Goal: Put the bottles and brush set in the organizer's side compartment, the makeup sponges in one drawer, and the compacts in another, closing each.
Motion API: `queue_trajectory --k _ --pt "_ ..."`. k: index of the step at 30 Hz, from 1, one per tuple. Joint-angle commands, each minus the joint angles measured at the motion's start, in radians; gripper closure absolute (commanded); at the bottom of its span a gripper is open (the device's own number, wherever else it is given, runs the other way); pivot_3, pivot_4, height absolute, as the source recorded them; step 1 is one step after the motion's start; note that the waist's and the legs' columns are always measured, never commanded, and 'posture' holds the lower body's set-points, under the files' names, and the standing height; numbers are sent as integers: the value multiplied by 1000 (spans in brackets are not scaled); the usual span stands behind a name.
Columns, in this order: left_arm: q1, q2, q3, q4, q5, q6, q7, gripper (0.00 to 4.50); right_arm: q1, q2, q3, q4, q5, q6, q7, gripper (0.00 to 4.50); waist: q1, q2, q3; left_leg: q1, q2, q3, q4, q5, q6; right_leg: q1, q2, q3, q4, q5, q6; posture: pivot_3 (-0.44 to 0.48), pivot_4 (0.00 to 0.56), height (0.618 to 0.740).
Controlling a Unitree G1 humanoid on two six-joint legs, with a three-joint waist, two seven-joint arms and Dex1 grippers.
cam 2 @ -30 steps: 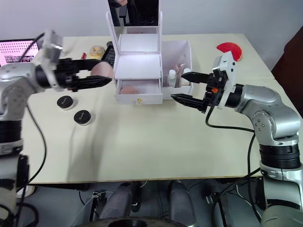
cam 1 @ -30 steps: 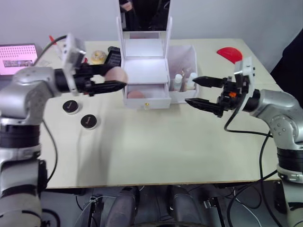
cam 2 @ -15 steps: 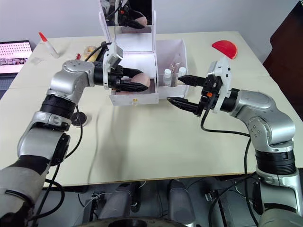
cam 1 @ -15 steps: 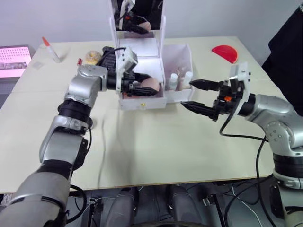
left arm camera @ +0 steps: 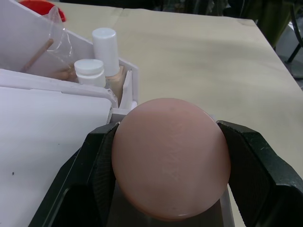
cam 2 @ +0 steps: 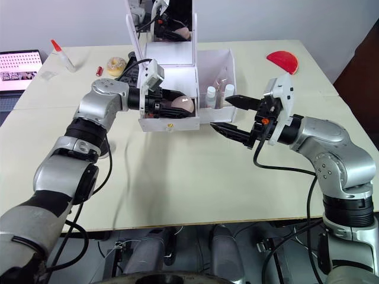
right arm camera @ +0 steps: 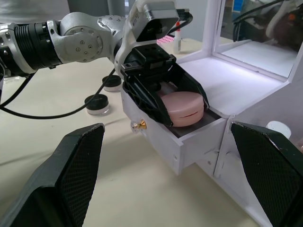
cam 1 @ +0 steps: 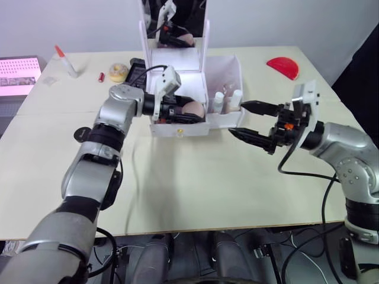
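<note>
Left gripper [left arm camera: 171, 189] pinching a pink sponge [left arm camera: 171, 158] between its fingers [right arm camera: 144, 97], inside the open drawer [right arm camera: 189, 135] of the organizer [cam 1: 180, 89] at the table's far middle. Sponge down in the drawer; cannot tell whether a second sponge lies under it. Gold knob [right arm camera: 138, 125] on the drawer front, facing near. Bottles [left arm camera: 97, 59] standing upright in the side compartment [cam 1: 228, 74], just right of the drawer. Two compacts [right arm camera: 100, 101] on the table [cam 1: 189, 177] left of the organizer, apart from each other. Right gripper [cam 1: 244, 120] spread wide, holding nothing, hovering just right of and near the side compartment's front. Yellowish ring [cam 1: 119, 71] and a small red-capped bottle [cam 1: 64, 61] far left.
</note>
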Motion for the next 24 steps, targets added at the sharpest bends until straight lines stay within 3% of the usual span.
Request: queue_trajectory --k 1,3,15,24 --pt "-22 7 21 -13 13 -2 -2 791 -4 -10 -27 -34 17 -6 -2 0 0 0 0 0 0 0 0 0 0 0 0 0 0 0 0 0 150 737" --pt "-21 9 23 -20 12 3 -5 28 -4 -9 -26 -34 18 -5 -1 0 3 0 0 0 0 0 0 0 0 0 0 0 0 0 0 0 150 737" --pt "-29 33 57 -115 -21 74 -46 28 -9 -7 -19 -25 16 -7 2 0 0 0 0 0 0 -2 1 0 0 0 0 0 1 0 1 0 150 737" --pt "92 190 138 -468 -165 314 -105 28 8 -14 -31 -32 18 -1 -4 0 -7 0 0 1 1 -2 0 0 0 0 0 0 2 0 1 0 150 737"
